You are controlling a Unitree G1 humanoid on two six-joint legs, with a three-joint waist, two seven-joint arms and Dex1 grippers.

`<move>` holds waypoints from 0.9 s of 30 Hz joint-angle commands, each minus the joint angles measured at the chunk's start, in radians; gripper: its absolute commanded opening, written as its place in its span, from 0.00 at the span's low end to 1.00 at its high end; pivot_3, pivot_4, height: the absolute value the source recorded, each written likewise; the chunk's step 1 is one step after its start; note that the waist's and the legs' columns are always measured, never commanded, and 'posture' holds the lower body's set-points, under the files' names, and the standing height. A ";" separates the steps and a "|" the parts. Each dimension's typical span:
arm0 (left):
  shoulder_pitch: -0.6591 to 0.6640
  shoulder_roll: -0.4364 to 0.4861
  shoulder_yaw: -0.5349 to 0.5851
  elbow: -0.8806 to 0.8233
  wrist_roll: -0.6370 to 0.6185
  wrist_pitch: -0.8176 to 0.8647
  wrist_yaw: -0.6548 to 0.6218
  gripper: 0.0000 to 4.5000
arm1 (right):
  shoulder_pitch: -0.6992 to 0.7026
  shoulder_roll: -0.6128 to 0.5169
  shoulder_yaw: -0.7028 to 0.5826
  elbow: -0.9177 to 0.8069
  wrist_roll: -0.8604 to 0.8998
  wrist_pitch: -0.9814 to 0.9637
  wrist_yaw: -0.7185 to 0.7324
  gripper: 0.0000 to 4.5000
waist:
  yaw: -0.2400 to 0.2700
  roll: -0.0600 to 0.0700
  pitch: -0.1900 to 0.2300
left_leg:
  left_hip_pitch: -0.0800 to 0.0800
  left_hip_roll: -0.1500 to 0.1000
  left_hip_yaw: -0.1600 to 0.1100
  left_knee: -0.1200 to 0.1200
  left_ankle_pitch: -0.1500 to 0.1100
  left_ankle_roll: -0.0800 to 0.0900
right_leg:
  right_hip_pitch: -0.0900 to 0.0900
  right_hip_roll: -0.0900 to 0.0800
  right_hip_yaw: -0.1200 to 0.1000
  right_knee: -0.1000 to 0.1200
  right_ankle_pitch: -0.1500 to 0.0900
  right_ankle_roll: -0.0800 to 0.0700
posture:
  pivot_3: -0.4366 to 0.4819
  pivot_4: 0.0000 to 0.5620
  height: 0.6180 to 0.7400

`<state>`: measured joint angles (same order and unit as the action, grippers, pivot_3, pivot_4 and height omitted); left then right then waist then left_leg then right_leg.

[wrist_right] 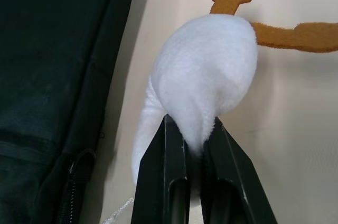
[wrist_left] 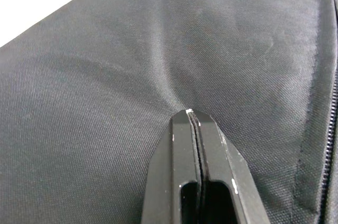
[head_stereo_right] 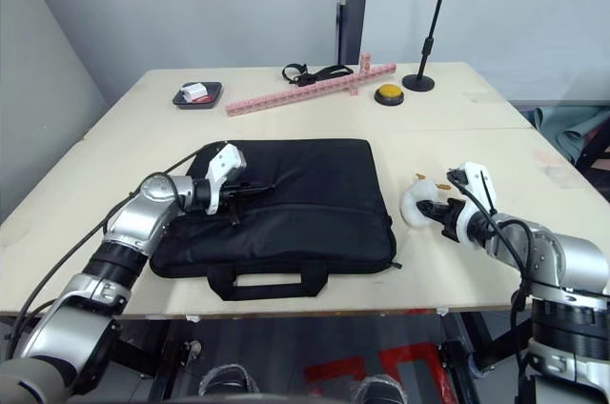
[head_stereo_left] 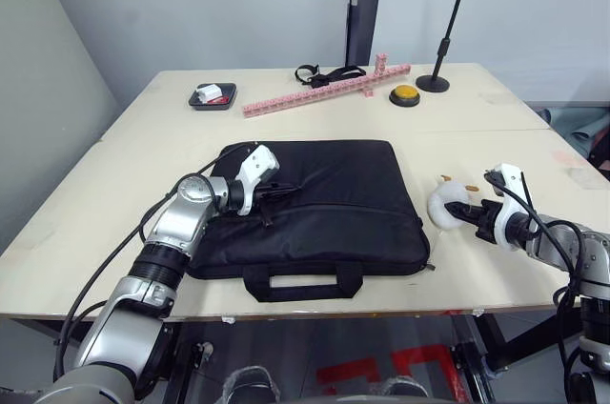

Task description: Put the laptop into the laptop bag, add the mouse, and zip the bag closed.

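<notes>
your left gripper [head_stereo_left: 278, 191], fingers pressed together, rests on the laptop bag [head_stereo_left: 324, 204]; your right gripper [head_stereo_left: 461, 216] pinches a white plush toy [head_stereo_left: 444, 204] just beside the bag's right edge.

Silver jointed arms [head_stereo_left: 176, 232] carry looping black cables, white wrist housings [head_stereo_left: 255, 168] and black jaws.

At frame centre the laptop bag [head_stereo_left: 324, 204] is plain black woven fabric. Right of it, a fluffy white plush toy [head_stereo_left: 445, 204] has orange-brown felt limbs. Along the upper middle lie a pink block strip [head_stereo_left: 324, 90], a yellow-orange round button [head_stereo_left: 405, 94] and a black stand [head_stereo_left: 448, 37]; the table [head_stereo_left: 114, 185] is pale beige.
</notes>
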<state>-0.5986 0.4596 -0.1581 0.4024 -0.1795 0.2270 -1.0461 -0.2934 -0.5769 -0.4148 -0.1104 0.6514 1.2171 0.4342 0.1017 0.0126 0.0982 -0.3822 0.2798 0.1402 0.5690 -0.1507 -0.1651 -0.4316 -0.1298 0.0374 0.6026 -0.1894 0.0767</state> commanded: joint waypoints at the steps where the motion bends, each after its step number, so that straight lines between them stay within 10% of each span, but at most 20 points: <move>1: 0.075 0.003 -0.114 0.105 0.101 0.014 -0.028 0.00 | -0.016 -0.014 -0.020 -0.037 0.023 -0.031 0.020 0.01 | 0.000 0.001 -0.001 | 0.000 0.000 0.000 0.000 0.000 0.000 | 0.000 0.000 0.000 0.000 0.000 0.003 | 0.48 0.27 1.00; 27: 0.120 0.018 -0.126 0.069 0.095 0.011 -0.091 0.00 | -0.212 0.004 0.121 0.169 -0.087 -0.220 0.040 0.01 | -0.007 0.006 -0.013 | 0.001 0.000 0.002 -0.011 0.000 -0.002 | 0.001 0.000 -0.001 -0.009 -0.001 0.007 | 0.48 0.27 1.00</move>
<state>-0.5755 0.4804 -0.1641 0.3969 -0.1592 0.1775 -1.0850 -0.4741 -0.5732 -0.2896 0.0649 0.5737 1.0341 0.4794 0.0946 0.0187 0.0850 -0.3809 0.2796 0.1422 0.5581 -0.1506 -0.1674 -0.4308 -0.1299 0.0361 0.5930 -0.1900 0.0840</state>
